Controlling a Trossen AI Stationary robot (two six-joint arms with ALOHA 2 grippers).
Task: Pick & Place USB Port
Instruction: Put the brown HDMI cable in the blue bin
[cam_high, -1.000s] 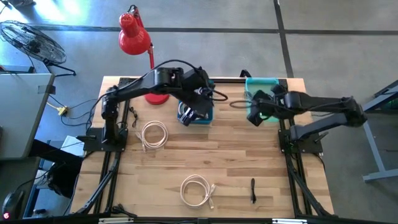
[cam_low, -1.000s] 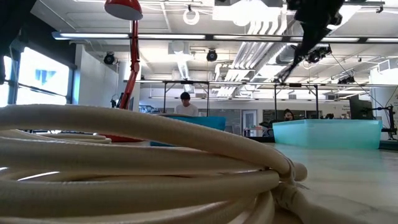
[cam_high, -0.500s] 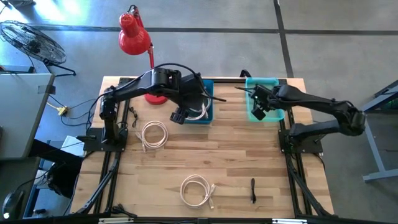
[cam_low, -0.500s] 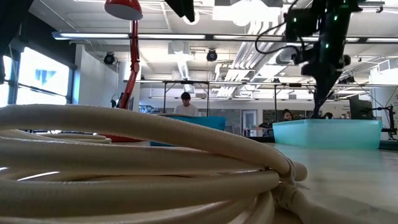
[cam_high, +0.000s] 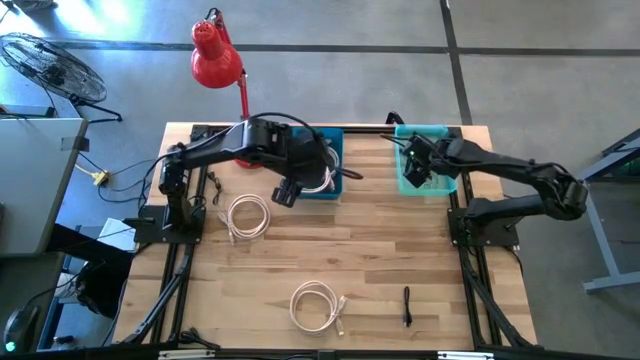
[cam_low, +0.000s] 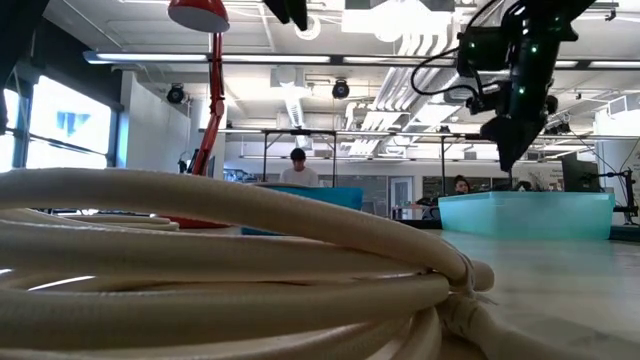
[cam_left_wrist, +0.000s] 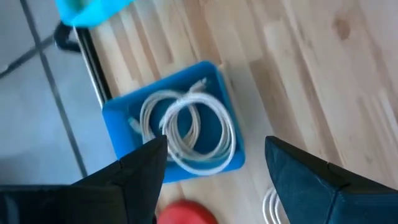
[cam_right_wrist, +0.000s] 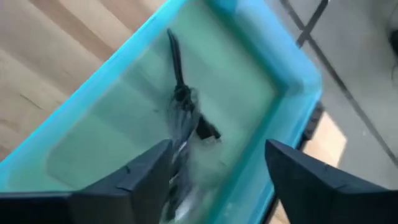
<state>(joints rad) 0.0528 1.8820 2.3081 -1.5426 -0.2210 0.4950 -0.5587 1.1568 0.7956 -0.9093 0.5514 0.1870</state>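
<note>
A black USB cable (cam_right_wrist: 177, 81) lies blurred inside the teal bin (cam_right_wrist: 298, 68) at the table's far right (cam_high: 432, 131). My right gripper (cam_right_wrist: 217, 149) hangs open above that bin (cam_high: 415, 170), its fingers apart on either side of the cable and clear of it. Two white cable coils lie in the blue bin (cam_left_wrist: 118, 124) at the far middle. My left gripper (cam_high: 285, 190) hovers open just near-left of the blue bin, holding nothing.
Two white cable coils (cam_high: 248, 215) (cam_high: 315, 305) and a short black cable (cam_high: 407, 305) lie loose on the wooden table. One white coil fills the low view's foreground (cam_low: 200, 260). A red lamp (cam_high: 215, 55) stands at the far left edge.
My right gripper has carried the black cable toward the far edge, over the teal bin, then opened and let it go; the cable has dropped into the bin. My left gripper has shifted a little to the left, still close by the blue bin.
</note>
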